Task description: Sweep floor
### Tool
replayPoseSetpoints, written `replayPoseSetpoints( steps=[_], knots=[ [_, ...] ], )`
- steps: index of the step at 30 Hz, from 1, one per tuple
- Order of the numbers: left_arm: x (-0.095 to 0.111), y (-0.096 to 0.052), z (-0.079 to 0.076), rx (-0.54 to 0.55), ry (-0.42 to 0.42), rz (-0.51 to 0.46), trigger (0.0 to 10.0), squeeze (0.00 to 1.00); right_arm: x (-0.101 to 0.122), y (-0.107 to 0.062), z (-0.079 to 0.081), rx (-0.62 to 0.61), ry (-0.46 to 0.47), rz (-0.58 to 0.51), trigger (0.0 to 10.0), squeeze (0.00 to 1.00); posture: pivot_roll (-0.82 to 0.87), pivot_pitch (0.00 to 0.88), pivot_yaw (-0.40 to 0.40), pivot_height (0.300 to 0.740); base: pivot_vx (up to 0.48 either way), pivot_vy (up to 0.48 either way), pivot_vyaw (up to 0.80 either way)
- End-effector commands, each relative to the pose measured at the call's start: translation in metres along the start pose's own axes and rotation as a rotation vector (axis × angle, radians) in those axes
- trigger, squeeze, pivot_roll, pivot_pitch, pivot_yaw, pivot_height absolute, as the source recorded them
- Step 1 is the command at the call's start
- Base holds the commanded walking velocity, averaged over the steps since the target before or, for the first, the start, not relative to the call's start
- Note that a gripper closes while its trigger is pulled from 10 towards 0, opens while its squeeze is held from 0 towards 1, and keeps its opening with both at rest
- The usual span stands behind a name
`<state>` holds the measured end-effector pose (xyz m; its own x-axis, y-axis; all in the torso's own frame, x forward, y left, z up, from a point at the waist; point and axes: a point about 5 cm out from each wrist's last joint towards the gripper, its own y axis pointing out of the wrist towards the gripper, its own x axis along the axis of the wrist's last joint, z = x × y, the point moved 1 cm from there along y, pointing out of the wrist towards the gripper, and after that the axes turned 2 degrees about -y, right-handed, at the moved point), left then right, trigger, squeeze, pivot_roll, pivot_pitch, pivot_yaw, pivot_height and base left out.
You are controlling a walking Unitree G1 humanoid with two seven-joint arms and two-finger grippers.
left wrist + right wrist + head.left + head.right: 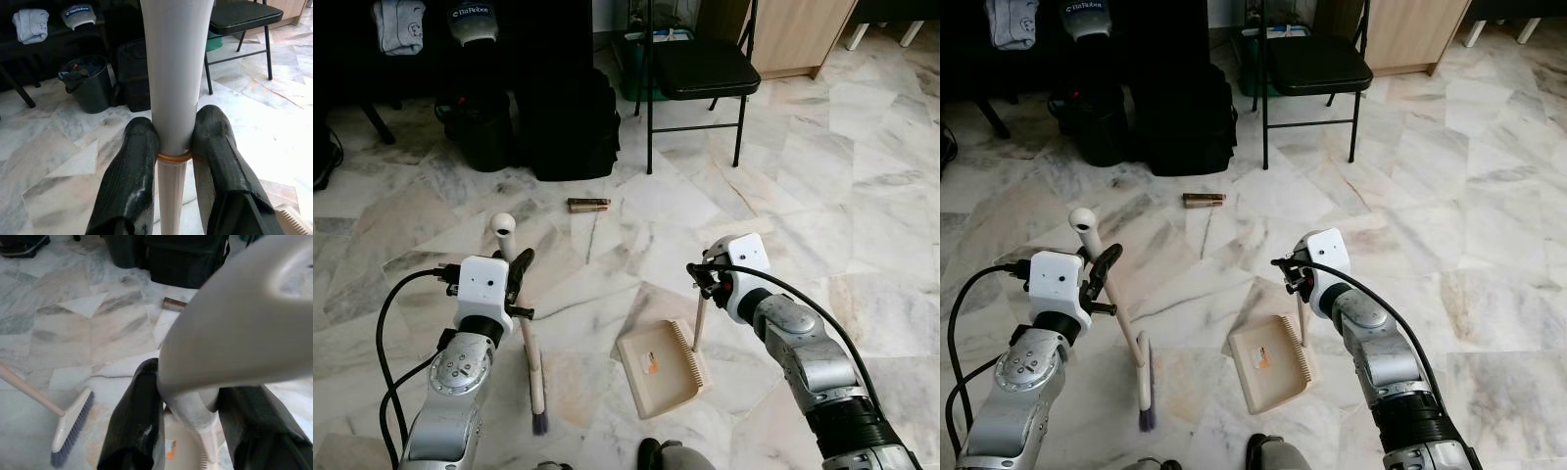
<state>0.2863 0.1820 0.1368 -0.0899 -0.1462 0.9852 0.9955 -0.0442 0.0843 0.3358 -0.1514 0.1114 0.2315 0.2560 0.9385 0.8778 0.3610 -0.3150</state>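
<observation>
Left wrist view: left gripper clamps broom handle.

A black chair is seen beside a black bag and a dark bucket. A wooden cabinet is set behind the chair.
</observation>
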Motion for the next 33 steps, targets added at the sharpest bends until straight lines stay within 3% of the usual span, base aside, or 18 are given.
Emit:
replayPoseSetpoints(
  steps=[1, 9, 16, 17, 21, 26, 33],
  knots=[
    [-0.001, -0.001, -0.002, -0.007, 0.003, -0.005, 10.0, 0.0, 0.009, -0.001, 0.004, 0.017, 0.006, -0.047, 0.0, 0.0, -0.04, 0.207, -0.04, 0.74, 0.0, 0.0, 0.0],
    [-0.002, -0.003, 0.001, 0.013, 0.006, -0.003, 10.0, 0.0, 0.031, -0.001, -0.005, -0.102, -0.001, -0.171, 0.0, 0.0, -0.04, 0.202, -0.039, 0.74, 0.0, 0.0, 0.0],
    [-0.004, -0.003, 0.006, 0.054, 0.001, -0.005, 10.0, 0.0, 0.04, -0.001, -0.002, -0.127, 0.033, -0.231, 0.0, 0.0, -0.04, 0.185, -0.035, 0.74, 0.0, 0.0, 0.0],
    [-0.004, -0.003, 0.009, 0.072, 0.005, -0.005, 10.0, 0.0, 0.038, -0.001, 0.0, -0.129, 0.038, -0.227, 10.0, 0.0, -0.04, 0.181, -0.035, 0.74, 0.0, 0.0, 0.0],
    [-0.004, -0.003, 0.014, 0.11, 0.003, -0.018, 10.0, 0.0, 0.038, -0.002, 0.0, -0.156, 0.053, -0.237, 10.0, 0.0, -0.04, 0.176, -0.035, 0.74, 0.0, 0.0, 0.0],
    [0.005, -0.005, 0.016, 0.144, -0.031, -0.078, 10.0, 0.0, 0.046, -0.005, -0.007, -0.245, 0.137, -0.314, 10.0, 0.0, -0.04, 0.16, -0.037, 0.74, 0.0, 0.0, 0.0],
    [0.004, -0.005, 0.015, 0.15, -0.048, -0.074, 10.0, 0.0, 0.045, -0.006, -0.004, -0.286, 0.175, -0.337, 10.0, 0.0, -0.04, 0.145, -0.036, 0.74, 0.0, 0.0, 0.0]
  ],
)
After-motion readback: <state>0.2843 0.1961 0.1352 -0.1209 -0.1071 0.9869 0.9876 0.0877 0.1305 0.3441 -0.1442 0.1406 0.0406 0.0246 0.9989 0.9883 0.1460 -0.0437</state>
